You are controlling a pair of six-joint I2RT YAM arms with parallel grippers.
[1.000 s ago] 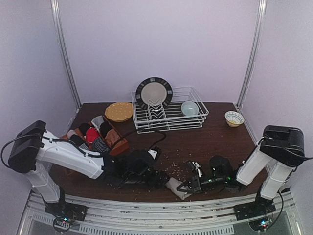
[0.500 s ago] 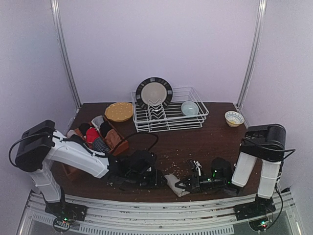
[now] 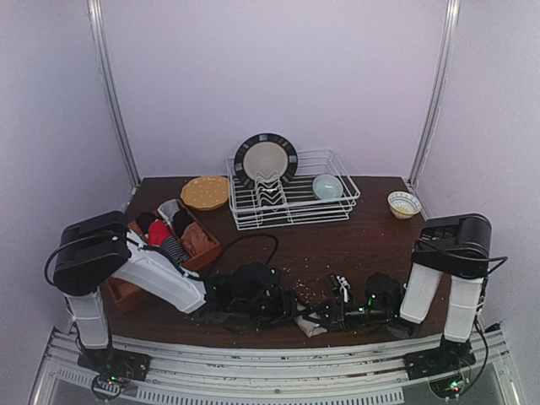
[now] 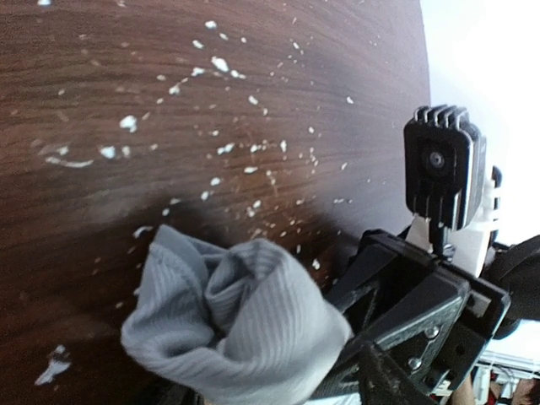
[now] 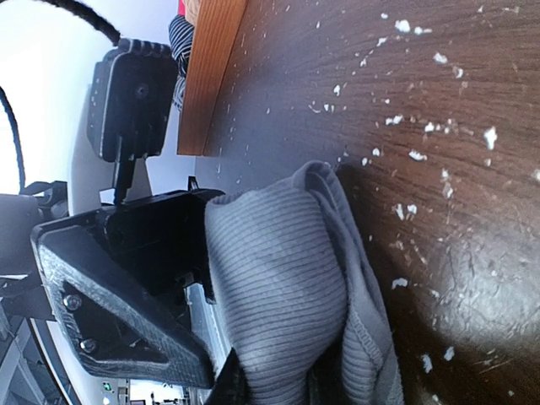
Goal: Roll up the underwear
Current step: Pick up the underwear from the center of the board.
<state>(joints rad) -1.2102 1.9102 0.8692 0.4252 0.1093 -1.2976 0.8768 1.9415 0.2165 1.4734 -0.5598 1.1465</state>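
Note:
A grey-beige ribbed underwear point(image 3: 309, 326) lies bunched into a loose roll at the table's front edge, between my two grippers. My left gripper point(image 3: 293, 312) comes at it from the left and my right gripper point(image 3: 327, 319) from the right, tips almost meeting. In the left wrist view the roll point(image 4: 240, 325) fills the bottom centre between my jaws. In the right wrist view the same cloth point(image 5: 283, 287) bulges between my jaws, with the left gripper's black body point(image 5: 126, 278) just behind it. Red point(image 3: 158, 231), striped point(image 3: 174, 249), black point(image 3: 181, 222) and orange-brown point(image 3: 196, 239) underwear sit in a wooden box.
The wooden box point(image 3: 208, 253) stands at the left. A wire dish rack point(image 3: 337, 202) at the back holds a plate point(image 3: 266, 159) and a pale bowl point(image 3: 327, 186). A yellow woven dish point(image 3: 205, 192) and a small bowl point(image 3: 404, 203) flank it. White crumbs point(image 3: 295, 274) dot the table.
My left gripper has moved right up to the grey-beige underwear. My right arm has drawn in and upright, its gripper shifting slightly left. The cloth is now bunched between both.

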